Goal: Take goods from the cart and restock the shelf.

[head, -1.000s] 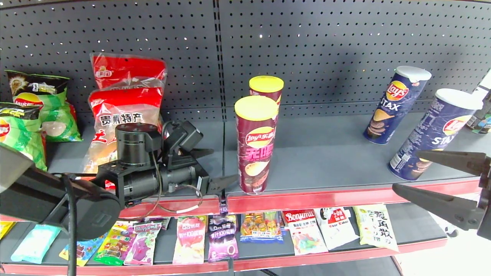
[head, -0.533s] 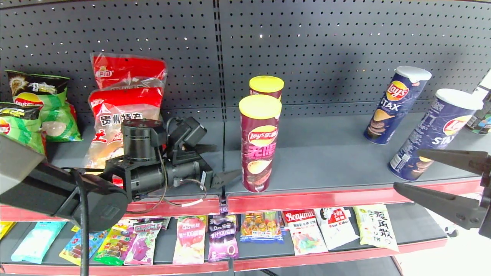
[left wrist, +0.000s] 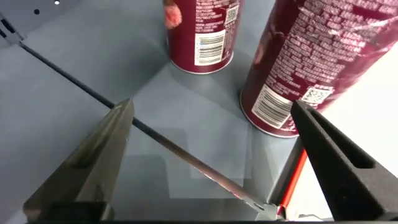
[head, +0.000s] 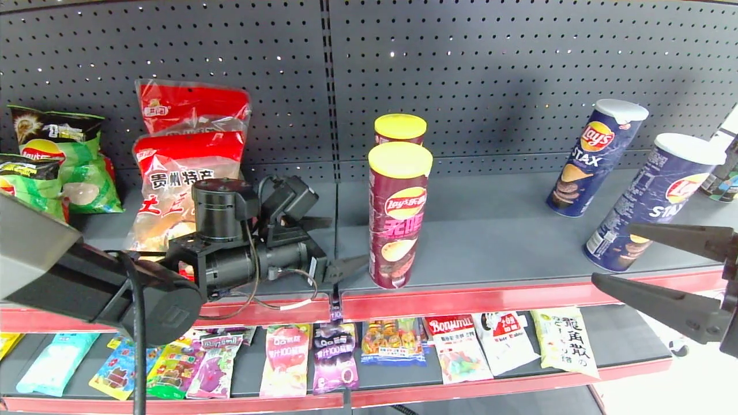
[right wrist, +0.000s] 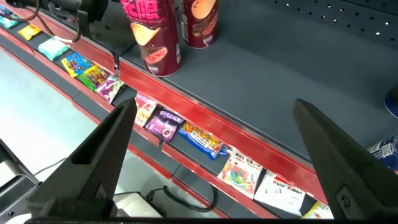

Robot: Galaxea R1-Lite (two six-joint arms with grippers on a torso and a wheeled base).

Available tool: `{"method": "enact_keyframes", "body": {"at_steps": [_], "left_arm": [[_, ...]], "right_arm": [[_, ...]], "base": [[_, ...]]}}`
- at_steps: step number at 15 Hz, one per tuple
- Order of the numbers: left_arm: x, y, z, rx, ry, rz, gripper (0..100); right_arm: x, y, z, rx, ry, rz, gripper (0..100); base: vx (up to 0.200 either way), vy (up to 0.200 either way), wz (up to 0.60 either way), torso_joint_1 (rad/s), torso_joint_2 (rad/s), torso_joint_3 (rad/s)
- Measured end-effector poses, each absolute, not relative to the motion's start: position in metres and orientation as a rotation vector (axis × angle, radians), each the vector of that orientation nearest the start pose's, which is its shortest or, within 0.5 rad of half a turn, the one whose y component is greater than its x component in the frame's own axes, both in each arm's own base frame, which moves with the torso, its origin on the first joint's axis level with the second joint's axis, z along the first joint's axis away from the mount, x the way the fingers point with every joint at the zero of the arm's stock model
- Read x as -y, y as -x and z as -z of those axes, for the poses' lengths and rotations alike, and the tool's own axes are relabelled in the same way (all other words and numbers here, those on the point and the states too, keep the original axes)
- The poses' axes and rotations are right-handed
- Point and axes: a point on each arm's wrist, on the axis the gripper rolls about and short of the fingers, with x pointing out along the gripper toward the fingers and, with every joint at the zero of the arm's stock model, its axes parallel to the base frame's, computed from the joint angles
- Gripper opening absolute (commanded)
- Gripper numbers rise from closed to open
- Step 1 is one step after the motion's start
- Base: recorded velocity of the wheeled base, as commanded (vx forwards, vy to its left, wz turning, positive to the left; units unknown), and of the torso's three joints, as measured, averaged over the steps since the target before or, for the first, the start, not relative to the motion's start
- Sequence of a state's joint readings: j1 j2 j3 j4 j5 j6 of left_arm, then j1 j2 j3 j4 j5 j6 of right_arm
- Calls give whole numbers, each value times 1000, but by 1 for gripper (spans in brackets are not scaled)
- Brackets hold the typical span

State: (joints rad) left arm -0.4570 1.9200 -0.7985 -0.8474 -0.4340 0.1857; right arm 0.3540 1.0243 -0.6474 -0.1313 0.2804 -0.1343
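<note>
Shelf (head: 490,242) now carries the front chip can (head: 399,219), upright at its front edge before a second can (head: 399,128); this item looks placed, with further restocking likely left. The left gripper (head: 347,241), spread and empty, lies just beside the can's base, and the right gripper (head: 612,255) hangs spread and empty well apart. Since the earlier frames, can and left gripper have shifted rightward together.

Wide-spread left gripper (left wrist: 212,104): dark fingers (left wrist: 93,162) stood well apart, bare grey shelf (left wrist: 56,106) between them. Two maroon chip cans stood on shelf: near can (left wrist: 298,56) at front edge, beside red edge strip (left wrist: 291,180); far can (left wrist: 202,34) deeper in, toward shelf back. One fingertip lay just beside near can's base, contact unclear. Thin seam (left wrist: 174,152) crossed shelf between fingers
</note>
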Motion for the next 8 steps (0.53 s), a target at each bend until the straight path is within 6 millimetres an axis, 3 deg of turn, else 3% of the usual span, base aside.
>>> {"method": "enact_keyframes", "body": {"at_steps": [8], "left_arm": [[163,-304,-129,-199,-178,910,100]], "right_arm": [[-51,-122,-237,-206,138,-643,100]], "base": [[0,0,0,0,0,0]]}}
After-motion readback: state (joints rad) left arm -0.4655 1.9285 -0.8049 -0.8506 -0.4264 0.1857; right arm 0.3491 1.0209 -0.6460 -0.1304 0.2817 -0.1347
